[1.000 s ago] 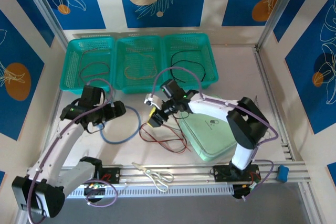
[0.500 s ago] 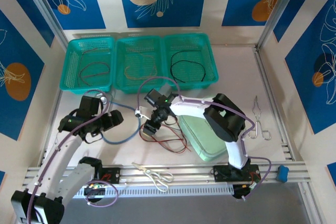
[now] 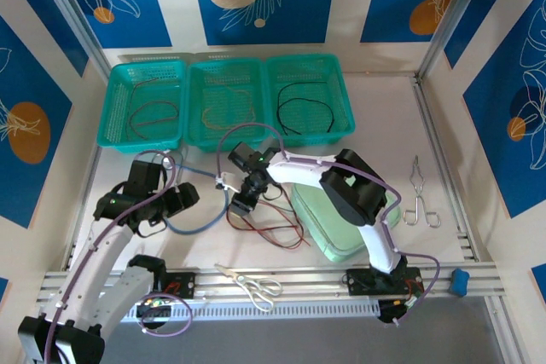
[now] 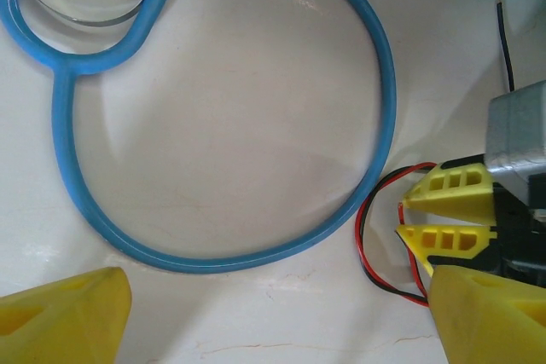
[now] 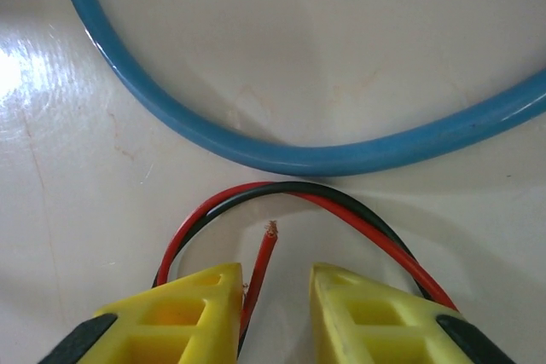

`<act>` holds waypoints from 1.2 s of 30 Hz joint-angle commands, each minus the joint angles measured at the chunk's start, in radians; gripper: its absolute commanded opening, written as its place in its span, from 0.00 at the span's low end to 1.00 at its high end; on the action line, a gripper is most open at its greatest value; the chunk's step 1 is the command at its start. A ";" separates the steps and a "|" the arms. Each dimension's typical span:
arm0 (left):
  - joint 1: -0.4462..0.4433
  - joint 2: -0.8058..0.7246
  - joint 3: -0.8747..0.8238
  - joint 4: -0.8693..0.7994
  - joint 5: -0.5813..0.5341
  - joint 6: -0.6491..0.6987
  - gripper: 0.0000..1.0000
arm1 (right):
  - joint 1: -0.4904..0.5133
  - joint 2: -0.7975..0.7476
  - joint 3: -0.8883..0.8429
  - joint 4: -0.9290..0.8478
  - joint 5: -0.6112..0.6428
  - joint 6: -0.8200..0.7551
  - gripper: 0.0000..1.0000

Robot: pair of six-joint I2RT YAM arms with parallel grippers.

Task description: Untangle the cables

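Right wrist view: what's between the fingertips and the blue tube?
A red-and-black cable loop arcs there, in the right wrist view; a red cable end points up from the right gripper.

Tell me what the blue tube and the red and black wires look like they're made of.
The blue tube looks like smooth rubber or soft plastic: glossy, with a light streak along its curve. The red wire and black wire look plastic-insulated, slightly shiny; the red one's cut tip shows pale frayed strands, probably metal.

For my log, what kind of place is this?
Probably a robot lab test cell: left arm and right arm bolted to a rail, blue patterned panels around the table, three baskets.
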 commanded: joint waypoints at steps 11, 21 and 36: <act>0.013 -0.017 0.005 -0.028 0.025 -0.002 0.86 | 0.014 0.044 0.070 -0.081 0.008 -0.003 0.00; 0.012 0.032 0.060 0.050 0.093 0.017 0.83 | -0.033 -0.203 -0.066 0.062 -0.052 0.086 0.00; -0.015 0.160 0.167 0.146 0.177 0.040 0.82 | -0.133 -0.548 -0.219 0.421 -0.023 0.217 0.00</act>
